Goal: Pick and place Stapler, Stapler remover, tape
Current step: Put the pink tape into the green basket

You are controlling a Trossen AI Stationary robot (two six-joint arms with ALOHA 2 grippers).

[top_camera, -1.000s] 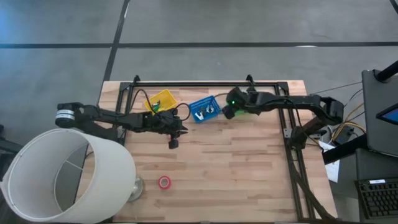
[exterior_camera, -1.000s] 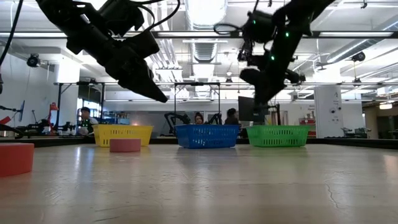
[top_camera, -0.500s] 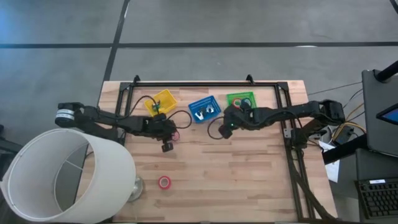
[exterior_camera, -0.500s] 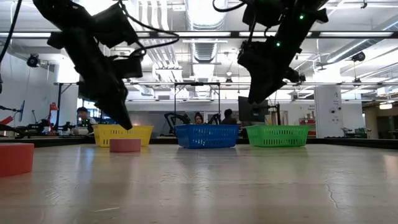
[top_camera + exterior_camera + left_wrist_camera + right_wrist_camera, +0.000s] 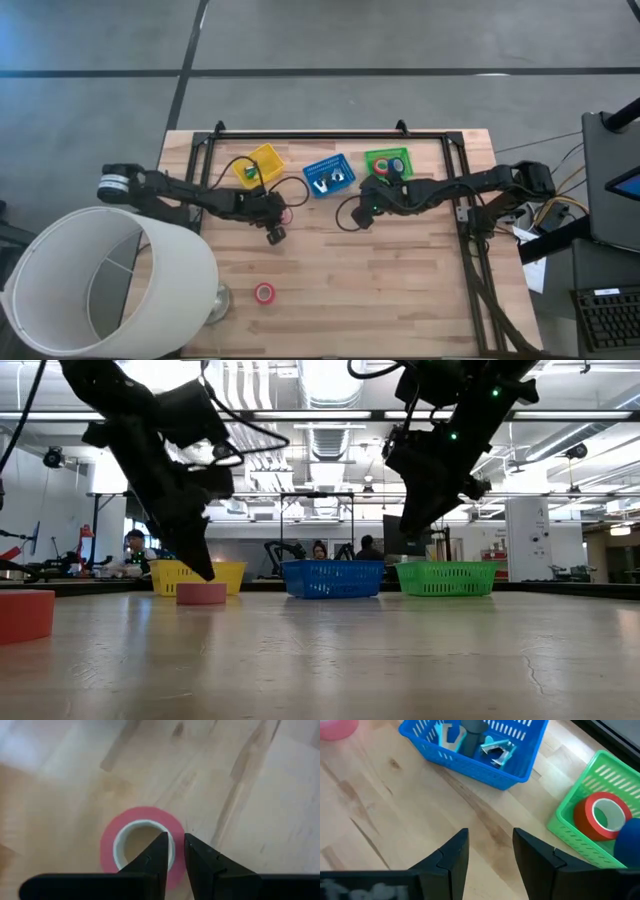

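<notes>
A pink tape roll (image 5: 140,847) lies flat on the wooden table (image 5: 400,290), in front of the yellow basket (image 5: 262,160). My left gripper (image 5: 173,842) hangs just above the roll (image 5: 201,593), open by a narrow gap. One fingertip is over the roll's inner rim and the other over its outer edge. My right gripper (image 5: 490,842) is open over bare wood near the blue basket (image 5: 470,755), with nothing between its fingers. That basket holds a stapler remover (image 5: 496,749) and a dark grey object. The green basket (image 5: 580,835) holds a red tape roll (image 5: 600,815) and a blue one (image 5: 629,840).
A second pink tape roll (image 5: 264,293) lies toward the near edge. A big white cylinder (image 5: 110,285) overhangs the near left corner. Black frame rails (image 5: 330,133) run along the far edge and the right side. People sit in the room beyond the table.
My left gripper has come down toward the pink tape roll, tipping steeper and rolling about its own axis. My right gripper has swung from above the green basket toward the table's near edge and a little left, uncovering the basket with the red and blue rolls in it.
</notes>
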